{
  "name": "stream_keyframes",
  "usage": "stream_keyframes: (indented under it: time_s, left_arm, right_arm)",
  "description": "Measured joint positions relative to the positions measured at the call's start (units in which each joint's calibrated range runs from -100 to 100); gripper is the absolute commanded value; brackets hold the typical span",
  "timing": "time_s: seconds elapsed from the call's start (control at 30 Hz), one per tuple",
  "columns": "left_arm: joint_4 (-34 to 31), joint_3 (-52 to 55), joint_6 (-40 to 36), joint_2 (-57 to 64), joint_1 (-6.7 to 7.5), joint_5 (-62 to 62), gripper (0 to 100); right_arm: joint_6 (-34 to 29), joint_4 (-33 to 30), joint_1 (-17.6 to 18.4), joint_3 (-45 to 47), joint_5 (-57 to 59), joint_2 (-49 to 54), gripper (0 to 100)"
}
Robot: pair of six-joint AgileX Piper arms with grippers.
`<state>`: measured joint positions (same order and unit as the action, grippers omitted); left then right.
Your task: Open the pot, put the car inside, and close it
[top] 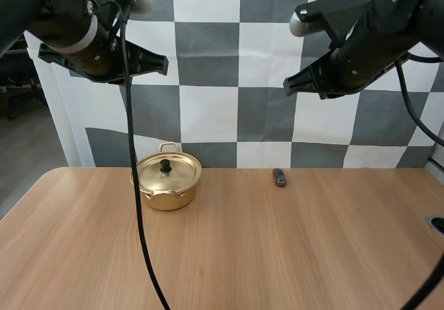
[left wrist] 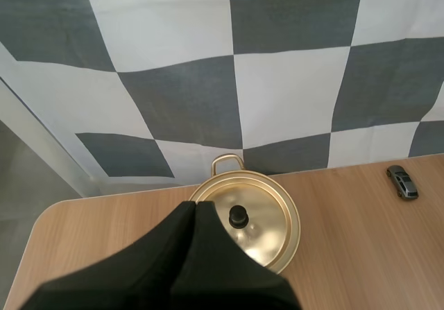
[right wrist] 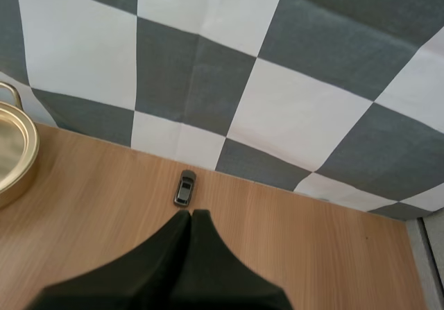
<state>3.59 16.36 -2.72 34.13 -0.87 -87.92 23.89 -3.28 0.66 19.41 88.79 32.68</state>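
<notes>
Resting on wooden table (top: pixel 277 254), lidded pot (top: pixel 168 180), car (top: pixel 279 177) apart; left fingers (left wrist: pixel 159 261), right fingers (right wrist: pixel 163 268) together, empty.

The pot (top: pixel 166 195) is shiny gold, and its lid (top: pixel 182 166) is the same gold with a black knob (top: pixel 165 164). The small car (top: pixel 279 177) is dark grey. The table (top: pixel 277 254) is light brown wood with fine straight grain. The left gripper (left wrist: pixel 194 204) and the right gripper (right wrist: pixel 191 213) are plain black.

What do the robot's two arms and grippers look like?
The left arm and right arm are black and bulky; the left has a pale band around one link. The left gripper and right gripper each have two black fingers narrowing to the tips.
</notes>
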Motion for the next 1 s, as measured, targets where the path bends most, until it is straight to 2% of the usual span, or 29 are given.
stream_keyframes:
  time_s: [0.2, 0.37, 0.5, 0.7, 0.83, 1.0]
  left_arm:
    - [0.0, -12.2, 0.0, -11.4, 0.00, -11.7, 0]
    - [0.0, -22.3, 0.0, -21.1, 0.00, -12.0, 0]
    - [0.0, -28.5, 0.0, -28.8, 0.00, -12.0, 0]
    - [0.3, -28.5, 0.0, -34.6, 0.00, -12.0, 0]
    - [5.1, -19.8, -0.6, -36.3, 0.00, -12.0, 0]
    - [6.0, -15.6, -0.6, -36.2, 0.00, -12.0, 0]
  right_arm:
    - [0.0, 0.0, 0.0, -12.2, 11.0, -11.7, 0]
    - [0.0, 0.0, 0.0, -19.4, 7.1, -18.1, 0]
    - [0.0, 0.0, 0.0, -19.0, 3.8, -21.0, 0]
    - [-0.3, 0.0, 0.0, -18.8, 4.9, -23.9, 0]
    - [-0.4, 0.8, 0.0, -18.5, 6.3, -25.5, 0]
    - [-0.4, 1.0, 0.0, -18.5, 6.8, -25.5, 0]
